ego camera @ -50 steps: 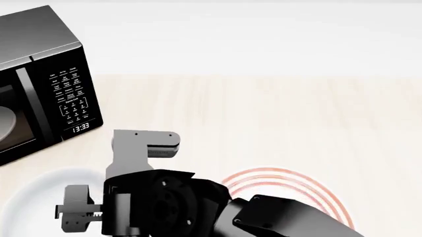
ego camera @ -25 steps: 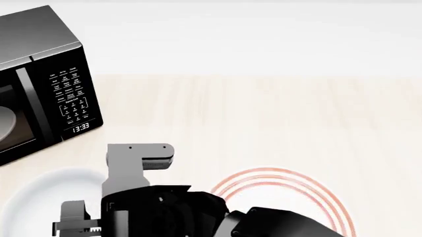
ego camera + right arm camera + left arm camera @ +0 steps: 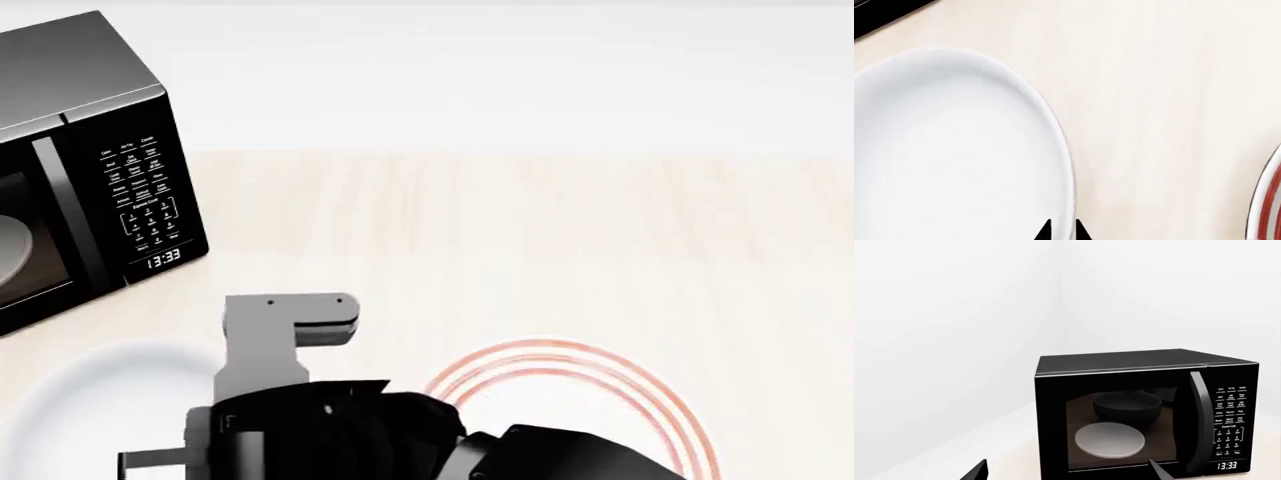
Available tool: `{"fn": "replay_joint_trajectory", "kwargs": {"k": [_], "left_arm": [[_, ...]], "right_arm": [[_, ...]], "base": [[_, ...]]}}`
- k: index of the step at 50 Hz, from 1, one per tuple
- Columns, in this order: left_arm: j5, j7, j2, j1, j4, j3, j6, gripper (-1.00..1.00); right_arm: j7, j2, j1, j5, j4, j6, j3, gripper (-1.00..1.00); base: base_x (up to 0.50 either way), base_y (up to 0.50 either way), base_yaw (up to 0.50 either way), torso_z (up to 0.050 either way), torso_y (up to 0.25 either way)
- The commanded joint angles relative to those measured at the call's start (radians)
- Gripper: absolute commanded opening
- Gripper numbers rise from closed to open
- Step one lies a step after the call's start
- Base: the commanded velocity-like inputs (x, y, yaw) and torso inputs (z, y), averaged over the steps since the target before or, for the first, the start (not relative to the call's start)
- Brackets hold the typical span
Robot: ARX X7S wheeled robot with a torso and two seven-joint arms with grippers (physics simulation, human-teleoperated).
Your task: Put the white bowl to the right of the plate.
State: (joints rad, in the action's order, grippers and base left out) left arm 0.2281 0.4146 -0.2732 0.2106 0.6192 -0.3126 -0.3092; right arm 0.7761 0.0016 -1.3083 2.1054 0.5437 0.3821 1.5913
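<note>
On pale wood table (image 3: 561, 230), white bowl (image 3: 941, 160), plate (image 3: 574, 390), microwave (image 3: 1147, 412), white walls

Right of the plate (image 3: 574, 395) the pale wooden table (image 3: 561, 230) lies bare to the view's edge. The microwave (image 3: 80, 170) stands at far left, behind the white bowl (image 3: 94, 400). A bare strip of table separates bowl and plate, under the right arm (image 3: 334, 430)

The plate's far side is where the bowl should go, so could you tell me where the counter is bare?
Bare wood lies right of the plate and behind it, up to the wall. It is crowded nearer the microwave: the white bowl and the right gripper at its rim fill that corner.
</note>
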Motion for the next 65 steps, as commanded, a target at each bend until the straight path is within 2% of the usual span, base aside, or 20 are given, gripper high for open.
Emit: {"fn": "replay_joint_trajectory", "kwargs": {"k": [1,11,20,25,33,50,65], "left_arm": [[0.004,0.004,-0.002,0.005,0.004,-0.001,0.003,1.00],[0.002,0.006,-0.005,0.007,0.006,0.005,0.006,1.00],[0.002,0.010,-0.009,0.001,0.000,0.012,0.002,1.00],[0.001,0.013,-0.010,-0.004,-0.005,0.015,0.001,1.00],[-0.004,0.018,-0.012,-0.009,-0.010,0.024,0.000,1.00],[-0.009,0.024,-0.016,-0.007,-0.012,0.034,0.003,1.00],[-0.002,0.032,-0.026,-0.019,0.000,0.041,-0.029,1.00]], "right_arm": [[0.018,-0.002,0.004,-0.004,0.002,0.014,0.001,-1.00],[0.025,-0.001,-0.004,-0.007,-0.002,0.012,0.000,-1.00],[0.124,0.000,-0.088,0.055,-0.070,0.003,-0.017,-1.00],[0.220,0.050,-0.132,0.084,-0.187,0.005,-0.039,-1.00],[0.280,0.128,-0.182,0.111,-0.304,-0.004,-0.087,-1.00],[0.299,0.204,-0.248,0.127,-0.310,0.025,-0.110,-1.00],[0.335,0.314,-0.300,0.159,-0.386,0.023,-0.162,-1.00]], "base": [[0.00,0.00,0.00,0.000,0.000],[0.00,0.00,0.00,0.000,0.000],[0.00,0.00,0.00,0.000,0.000],[0.00,0.00,0.00,0.000,0.000],[0.00,0.00,0.00,0.000,0.000],[0.00,0.00,0.00,0.000,0.001],[0.00,0.00,0.00,0.000,0.000]]}}
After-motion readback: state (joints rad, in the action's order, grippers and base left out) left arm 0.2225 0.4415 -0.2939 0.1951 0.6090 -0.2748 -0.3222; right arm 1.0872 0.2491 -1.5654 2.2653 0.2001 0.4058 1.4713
